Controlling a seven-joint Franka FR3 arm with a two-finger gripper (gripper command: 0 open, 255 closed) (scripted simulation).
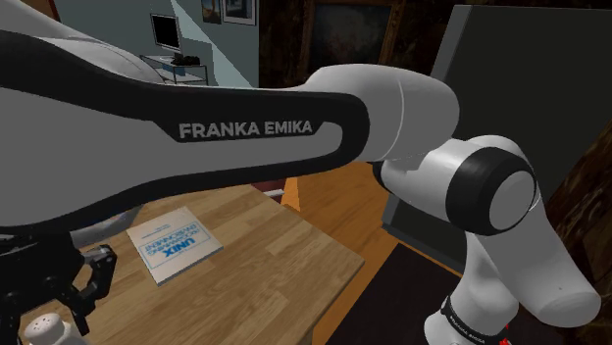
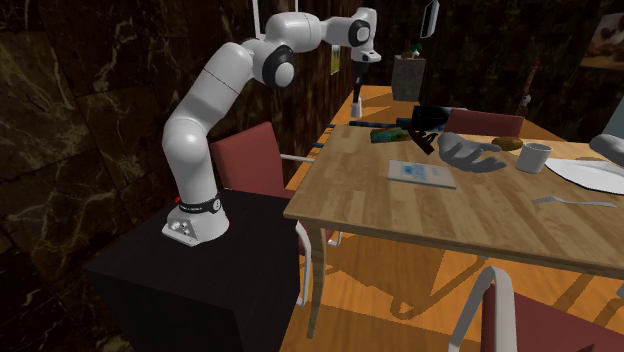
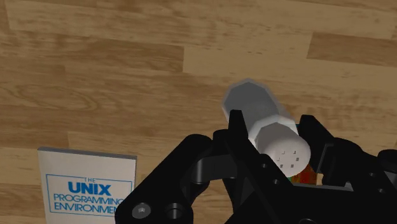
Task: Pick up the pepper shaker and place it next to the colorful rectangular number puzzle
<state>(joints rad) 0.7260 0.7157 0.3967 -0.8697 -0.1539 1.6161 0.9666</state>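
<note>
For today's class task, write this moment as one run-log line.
gripper: shut on white pepper shaker | below: wooden table | nearby: UNIX Programming Environment book, flat on table | release: not yet done

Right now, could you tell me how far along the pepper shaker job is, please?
Done: the grasp. The hand clasps the white pepper shaker from both sides. In hand: bringing it to the puzzle, whose colourful edge peeks out just beneath the hand. Left: stand the shaker on the wooden table beside the puzzle and let go. The shaker is clear of the table.
</note>
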